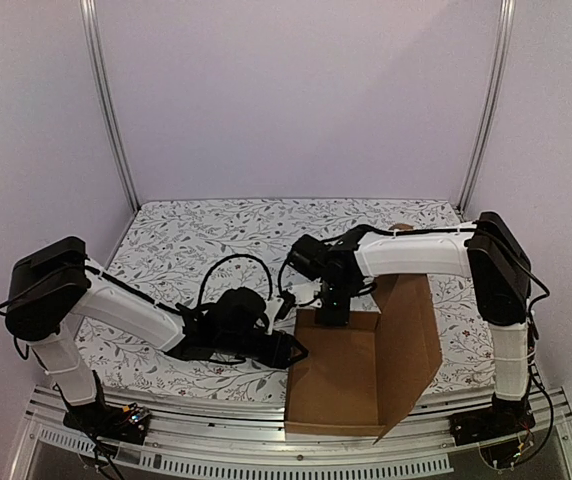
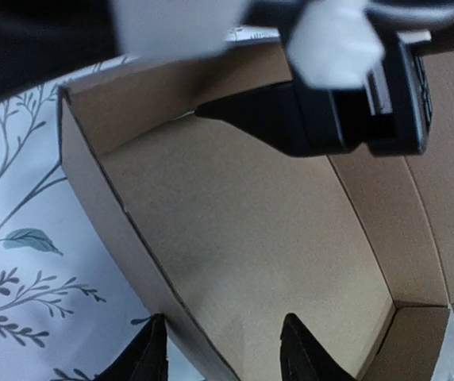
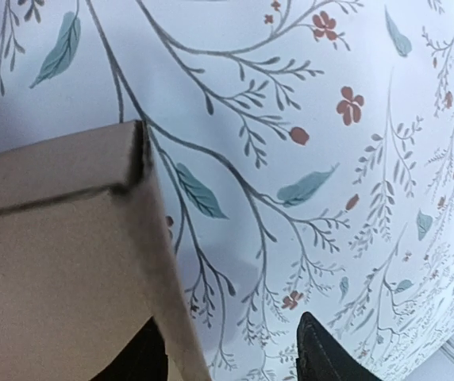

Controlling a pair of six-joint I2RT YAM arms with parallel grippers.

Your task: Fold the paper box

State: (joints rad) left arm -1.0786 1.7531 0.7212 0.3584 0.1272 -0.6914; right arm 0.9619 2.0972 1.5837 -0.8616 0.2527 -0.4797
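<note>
Box (image 1: 341,378) near right on my desk (image 1: 216,235); left tool (image 1: 294,352) at its left wall, right tool (image 1: 333,320) at its far wall.

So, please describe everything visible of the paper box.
The paper box is plain brown cardboard, half folded into a shallow open tray. Its left and far walls stand up; a large flap rises tilted on the right. It lies on the floral cloth near the front edge. The left gripper straddles its left wall, the right gripper its far wall, both open.
</note>
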